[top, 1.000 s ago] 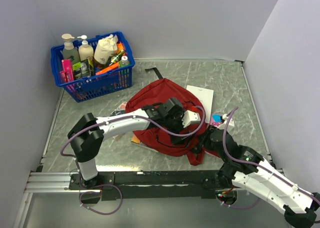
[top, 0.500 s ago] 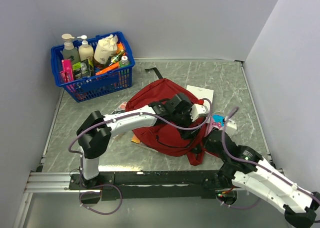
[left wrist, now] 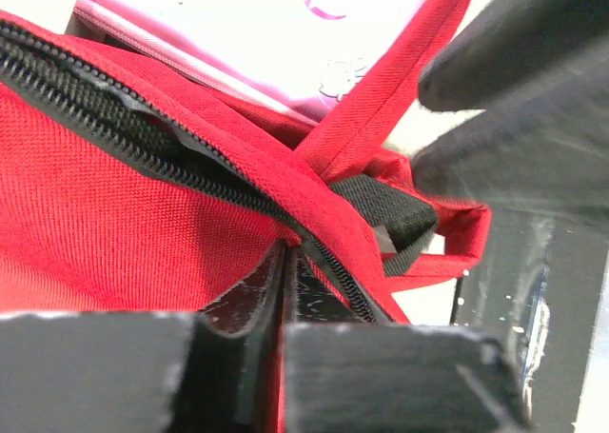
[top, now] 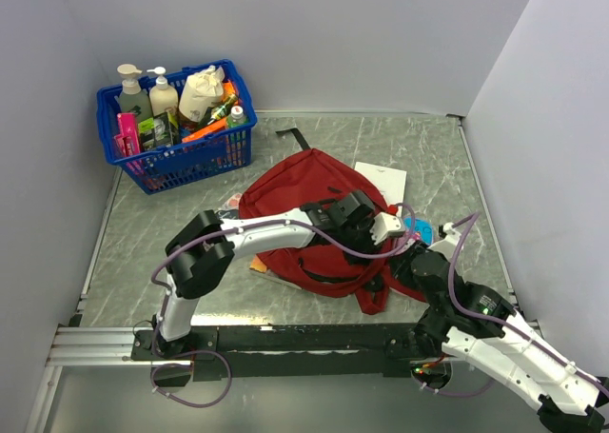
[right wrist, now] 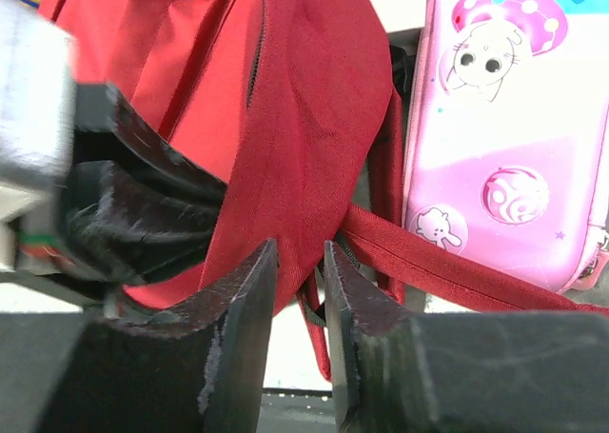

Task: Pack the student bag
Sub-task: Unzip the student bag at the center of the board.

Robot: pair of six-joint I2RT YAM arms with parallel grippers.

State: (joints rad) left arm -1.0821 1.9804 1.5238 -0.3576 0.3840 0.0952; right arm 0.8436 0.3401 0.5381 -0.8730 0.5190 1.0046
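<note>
1. A blue plastic basket [top: 181, 162] stands in the far left corner of the table [top: 438, 147]. Pump bottles [top: 162, 95] and other packs stand upright in it. It is well apart from both grippers.
2. The student bag [top: 304, 190], dark red, lies slumped in the middle of the table, to the right of the basket and nearer than it. A black strap [top: 295, 134] trails from its far end.
3. A white sheet [top: 385, 178] lies flat against the bag's far right edge.
4. The left arm crosses the near half of the bag from left to right. The left gripper [left wrist: 284, 250] sits at the bag's right edge. Its fingers are pressed together right at the black zipper [left wrist: 114, 119], nipping the red cloth beside the teeth.
5. The right gripper [right wrist: 298, 254] is just beside the left one, slightly nearer and to the right, at the bag's near right corner. Its fingers stand a narrow gap apart, with nothing caught between them.
6. A pink pencil case [right wrist: 504, 138] with cartoon prints lies just right of the bag, touching its edge. One red strap [right wrist: 457, 266] of the bag crosses the case's near end.
</note>
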